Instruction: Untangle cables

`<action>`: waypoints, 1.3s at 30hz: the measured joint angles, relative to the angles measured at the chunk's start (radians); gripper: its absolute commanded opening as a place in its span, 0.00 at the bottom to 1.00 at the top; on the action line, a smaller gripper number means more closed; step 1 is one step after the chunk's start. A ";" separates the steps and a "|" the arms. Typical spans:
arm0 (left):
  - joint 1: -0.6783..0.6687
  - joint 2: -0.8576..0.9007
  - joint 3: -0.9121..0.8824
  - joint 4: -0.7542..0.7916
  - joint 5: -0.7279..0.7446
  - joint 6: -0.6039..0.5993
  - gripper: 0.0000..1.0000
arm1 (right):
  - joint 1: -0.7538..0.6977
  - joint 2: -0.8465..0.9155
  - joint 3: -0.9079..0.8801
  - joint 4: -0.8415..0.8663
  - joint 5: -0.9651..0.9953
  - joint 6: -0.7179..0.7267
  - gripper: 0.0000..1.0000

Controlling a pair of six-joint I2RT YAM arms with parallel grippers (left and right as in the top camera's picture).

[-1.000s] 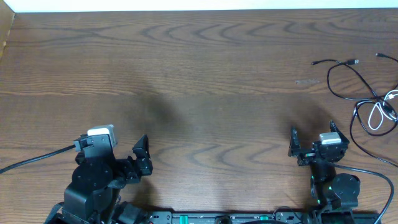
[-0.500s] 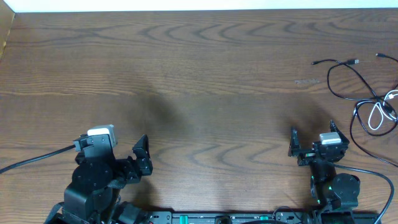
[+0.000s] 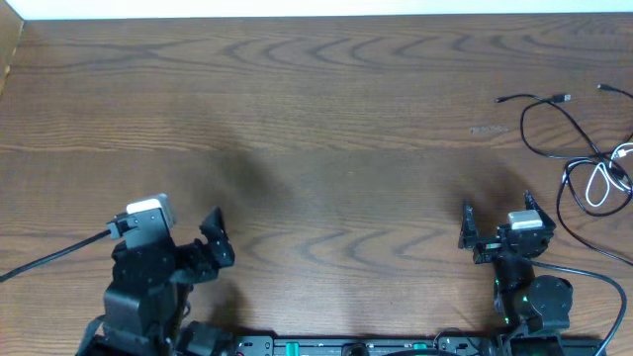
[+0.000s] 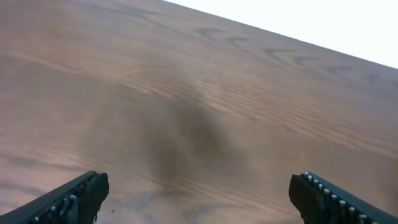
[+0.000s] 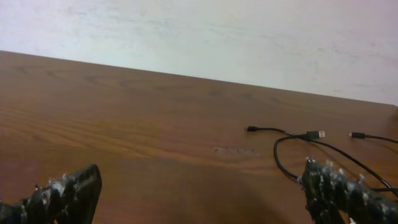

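The cables lie in a loose tangle at the table's far right edge. Thin black cables (image 3: 550, 127) loop there with small plug ends, and a white cable (image 3: 599, 184) is coiled among them. My right gripper (image 3: 497, 216) stands open to the left of the tangle, apart from it. In the right wrist view the black cables (image 5: 281, 157) run past the right fingertip (image 5: 336, 186), with nothing inside the right gripper (image 5: 202, 190). My left gripper (image 3: 210, 247) is open at the front left, far from the cables, and the left wrist view shows only bare wood under it (image 4: 199, 196).
The wooden table (image 3: 316, 119) ends at a white strip along the back. A thick black wire (image 3: 49, 259) runs from the left arm off the left edge. Another thick wire (image 3: 593, 272) curves from the right arm's base.
The left arm has swung slightly to the left, its gripper still open. The right arm and the cables have not moved.
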 measured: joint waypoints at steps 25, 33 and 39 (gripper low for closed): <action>0.319 -0.481 -0.716 0.695 0.174 0.122 0.98 | 0.000 0.000 0.000 0.000 0.000 -0.003 0.99; 0.319 -0.492 -0.816 0.885 0.230 0.301 0.98 | 0.000 0.000 0.000 0.000 0.000 -0.003 0.99; 0.319 -0.492 -0.867 0.902 0.234 0.415 0.98 | 0.000 0.000 0.000 0.000 0.000 -0.003 0.99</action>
